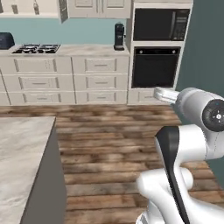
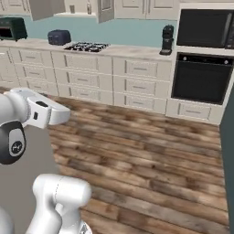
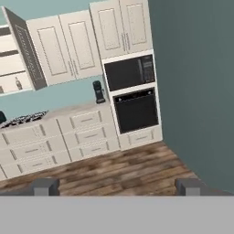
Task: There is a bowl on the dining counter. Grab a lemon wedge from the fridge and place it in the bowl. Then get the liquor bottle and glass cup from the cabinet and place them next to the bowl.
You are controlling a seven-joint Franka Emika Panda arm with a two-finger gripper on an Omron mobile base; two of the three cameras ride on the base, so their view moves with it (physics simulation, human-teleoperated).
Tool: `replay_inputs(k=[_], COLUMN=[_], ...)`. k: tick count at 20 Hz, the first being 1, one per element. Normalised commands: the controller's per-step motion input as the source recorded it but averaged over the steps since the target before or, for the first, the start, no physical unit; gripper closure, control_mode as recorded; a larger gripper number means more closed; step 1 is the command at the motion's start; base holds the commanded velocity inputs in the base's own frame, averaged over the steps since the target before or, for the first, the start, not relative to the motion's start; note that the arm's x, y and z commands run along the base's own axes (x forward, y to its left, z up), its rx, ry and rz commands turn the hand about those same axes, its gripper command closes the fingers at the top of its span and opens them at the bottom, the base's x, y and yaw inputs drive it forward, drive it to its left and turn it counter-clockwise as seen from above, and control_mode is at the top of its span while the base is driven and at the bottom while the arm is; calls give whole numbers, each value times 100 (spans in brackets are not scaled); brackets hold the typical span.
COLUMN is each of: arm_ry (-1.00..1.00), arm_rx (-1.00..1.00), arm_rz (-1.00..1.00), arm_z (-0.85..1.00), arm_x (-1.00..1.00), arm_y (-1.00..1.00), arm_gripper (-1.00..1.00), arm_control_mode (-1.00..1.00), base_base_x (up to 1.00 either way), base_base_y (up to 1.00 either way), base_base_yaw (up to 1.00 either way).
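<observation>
The cabinet (image 3: 18, 59) sits at the upper left of the hand view, one door swung open toward the camera, pale shelves inside; a small bottle-like shape (image 3: 18, 83) stands on the lower shelf, too small to name for sure. The dining counter (image 1: 19, 162) fills the lower left of the left base view, a beige marbled slab with a grey side. The wood floor (image 2: 151, 151) spreads across the middle of both base views. Along the far wall runs a row of cream drawers (image 1: 65, 81) under a stone top, with a black oven (image 1: 155, 68) and a microwave (image 1: 161, 24) stacked at the upper right. A hob (image 1: 36, 48) lies at the upper left of the left base view, a dark coffee maker (image 1: 119, 36) beside the oven stack, and a dark toaster (image 2: 59, 36) at the upper left of the right base view. The gripper (image 3: 116, 186) shows its two grey tips at the bottom corners of the hand view, spread wide, with nothing between them.
</observation>
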Motion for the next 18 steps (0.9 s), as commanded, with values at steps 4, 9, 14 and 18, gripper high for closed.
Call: replay_inputs(k=[4, 9, 14, 18], arm_ry=[0, 0, 0, 0], arm_rx=[0, 0, 0, 0], arm_rz=[0, 0, 0, 0], arm_z=[0, 0, 0, 0], arm_x=[0, 0, 0, 0], arm_y=[0, 0, 0, 0], arm_gripper=[-100, -100, -100, -100], arm_control_mode=[100, 100, 100, 100], base_base_x=[100, 100, 100, 100], base_base_y=[-39, -42, -43, -34], base_base_yaw=[31, 31, 30, 27])
